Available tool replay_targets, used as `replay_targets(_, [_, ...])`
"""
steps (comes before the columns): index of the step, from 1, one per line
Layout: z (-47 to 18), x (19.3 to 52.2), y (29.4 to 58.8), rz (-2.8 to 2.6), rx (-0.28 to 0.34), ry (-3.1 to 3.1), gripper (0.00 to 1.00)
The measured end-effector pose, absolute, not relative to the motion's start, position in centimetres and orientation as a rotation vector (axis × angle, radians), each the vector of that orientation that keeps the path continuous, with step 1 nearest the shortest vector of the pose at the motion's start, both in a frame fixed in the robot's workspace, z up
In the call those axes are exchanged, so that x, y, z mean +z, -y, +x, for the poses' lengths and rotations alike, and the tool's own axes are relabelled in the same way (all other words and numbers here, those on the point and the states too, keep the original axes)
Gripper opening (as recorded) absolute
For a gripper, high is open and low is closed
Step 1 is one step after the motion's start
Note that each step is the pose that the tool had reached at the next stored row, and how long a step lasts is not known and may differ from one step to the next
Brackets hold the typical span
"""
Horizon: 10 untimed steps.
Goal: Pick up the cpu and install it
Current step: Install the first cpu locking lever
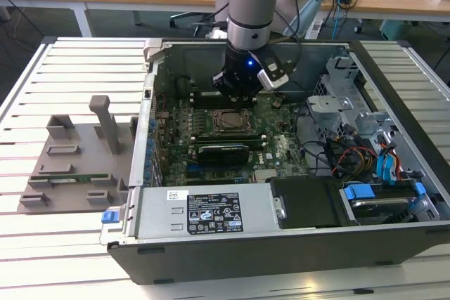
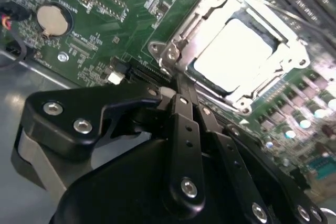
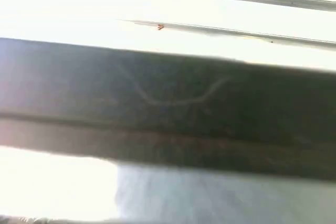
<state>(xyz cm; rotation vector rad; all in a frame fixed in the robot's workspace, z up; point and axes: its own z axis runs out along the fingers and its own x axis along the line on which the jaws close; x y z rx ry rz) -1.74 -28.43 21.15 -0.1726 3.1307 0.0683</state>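
a: second wrist view puts the cpu (image 2: 233, 59) in the upper right of the frame, already lying in the socket frame (image 2: 173, 51) on the motherboard (image 2: 79, 35).

b: so you're at the install step?

a: i'd judge so. your gripper (image 2: 178, 95) sits just beside the socket, jaws pressed together, holding nothing. seating needs checking.

b: any writing?

a: a white label (image 1: 205, 214) at lower centre of the exterior view; i won't read it.
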Motion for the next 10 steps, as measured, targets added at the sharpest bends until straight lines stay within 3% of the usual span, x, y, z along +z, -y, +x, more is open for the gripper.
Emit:
replay_targets(6, [-1.7,21.4,29.1,-0.173,-0.054,-3.135,0.11])
replay_targets(10, [-1.7,21.7,29.5,-0.173,-0.059,-3.135,0.11])
